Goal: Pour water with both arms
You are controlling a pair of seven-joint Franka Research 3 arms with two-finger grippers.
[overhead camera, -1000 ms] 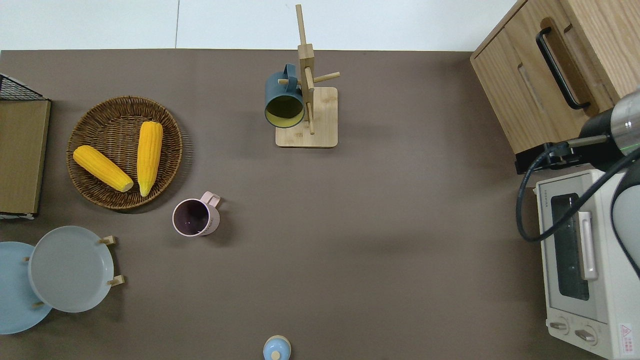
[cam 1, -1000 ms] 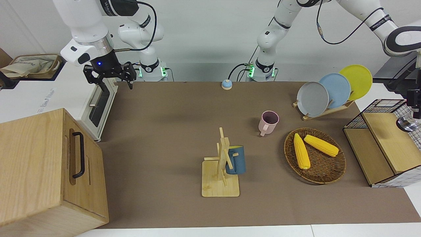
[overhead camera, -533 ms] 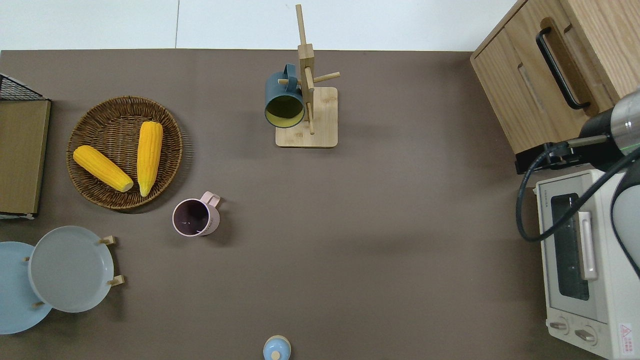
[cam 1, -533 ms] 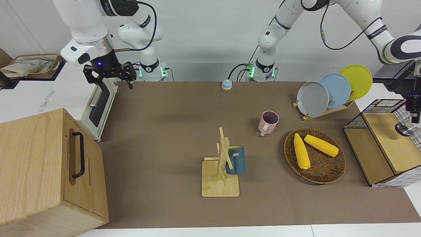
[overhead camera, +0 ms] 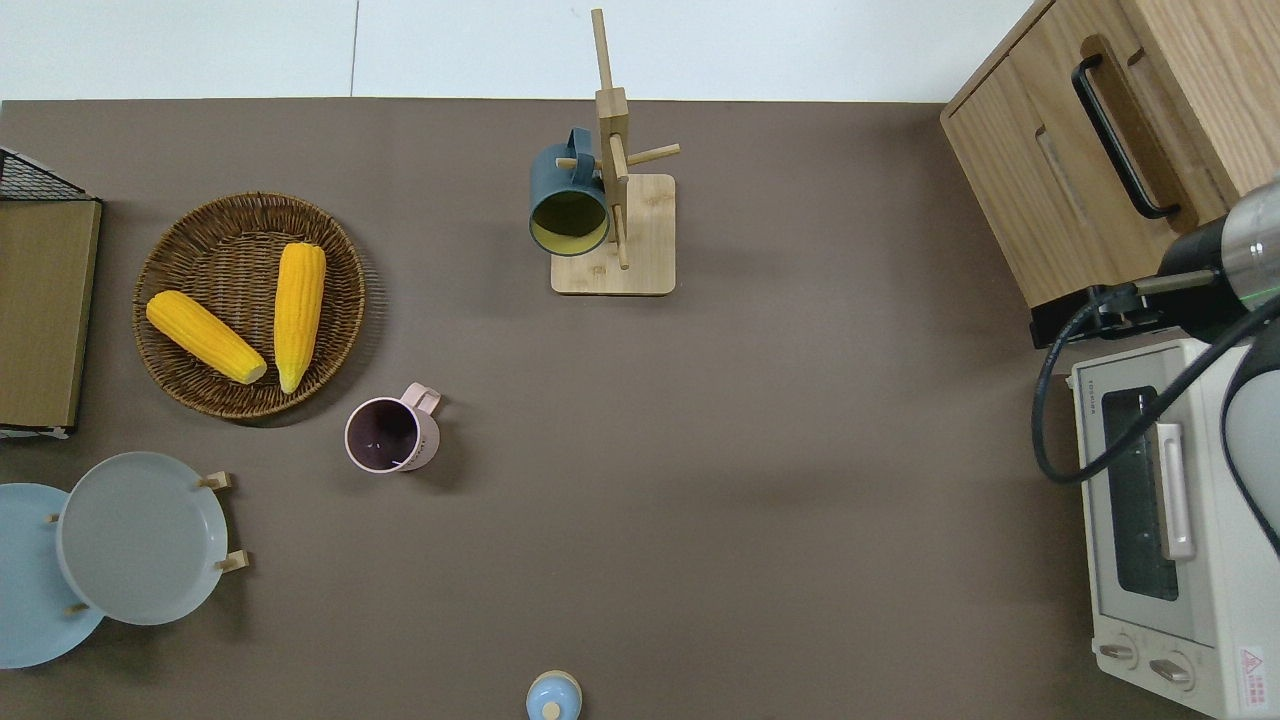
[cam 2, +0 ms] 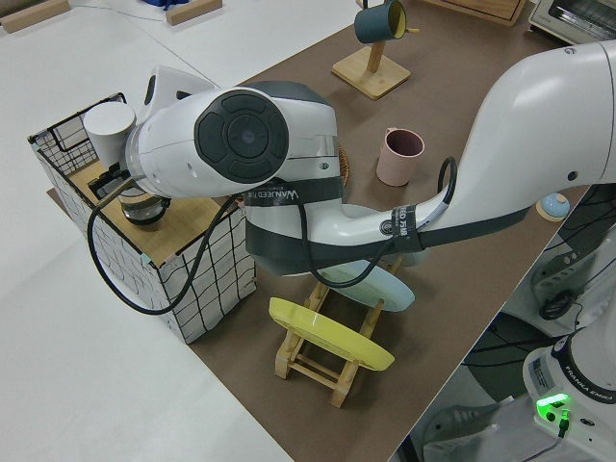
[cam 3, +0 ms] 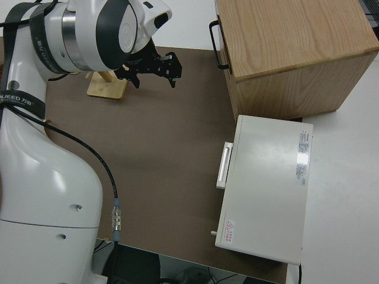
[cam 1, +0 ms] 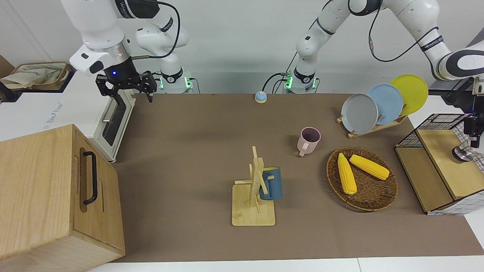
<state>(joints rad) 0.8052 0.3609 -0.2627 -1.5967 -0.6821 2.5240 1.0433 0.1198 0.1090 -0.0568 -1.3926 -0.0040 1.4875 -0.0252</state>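
Note:
My left arm reaches over the wire-sided wooden shelf at its end of the table. Its black gripper holds a small shiny metal vessel just above the shelf top; the vessel also shows in the left side view, half hidden under the wrist. The vessel's upper part is white. A pink mug stands upright on the brown mat. My right arm is parked, its gripper open and empty.
A blue mug hangs on a wooden mug tree. A wicker tray holds two corn cobs. A plate rack holds three plates. A toaster oven and a wooden cabinet stand at the right arm's end.
The left arm has swung its gripper down toward the shelf top, and the metal vessel in it sits lower in the front view. The right arm has not moved.

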